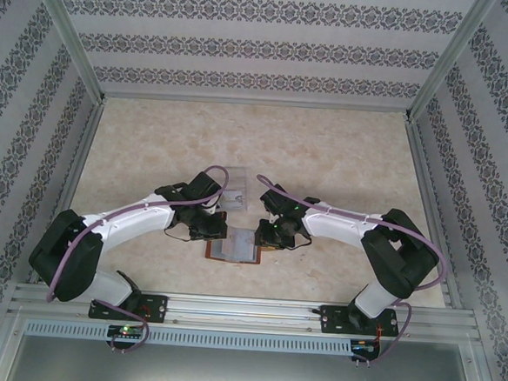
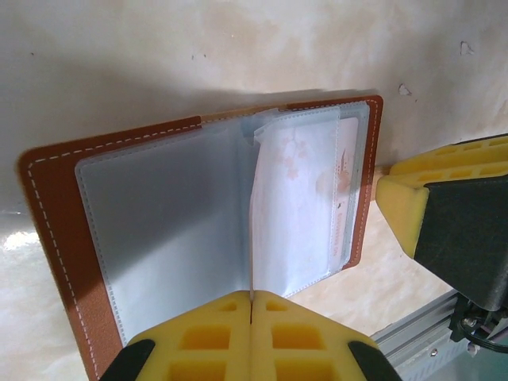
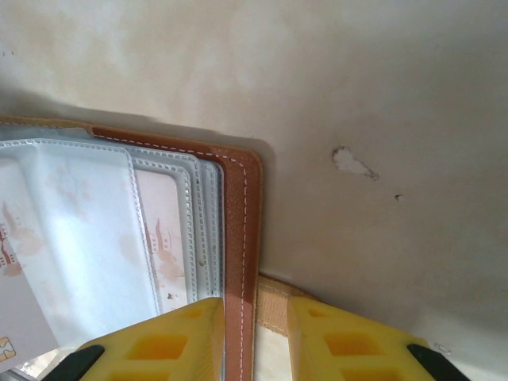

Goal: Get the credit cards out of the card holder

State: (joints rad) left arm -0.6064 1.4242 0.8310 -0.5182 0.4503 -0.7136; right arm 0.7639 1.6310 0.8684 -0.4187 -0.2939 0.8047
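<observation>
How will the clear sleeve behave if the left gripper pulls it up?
The sleeve is probably floppy: pinched in the left gripper, it stands bowed from the fold. Thin and glossy, it may slip free. The holder looks light and might lift along, unless the right gripper, part open at its cover edge, holds it down.

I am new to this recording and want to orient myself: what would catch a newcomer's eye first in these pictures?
The reddish-brown leather card holder lies open on the beige table, in the middle of its near half. The yellow-padded left tool is shut on an upright clear plastic sleeve inside it, while the right tool stands part open over the holder's stitched cover edge.
</observation>
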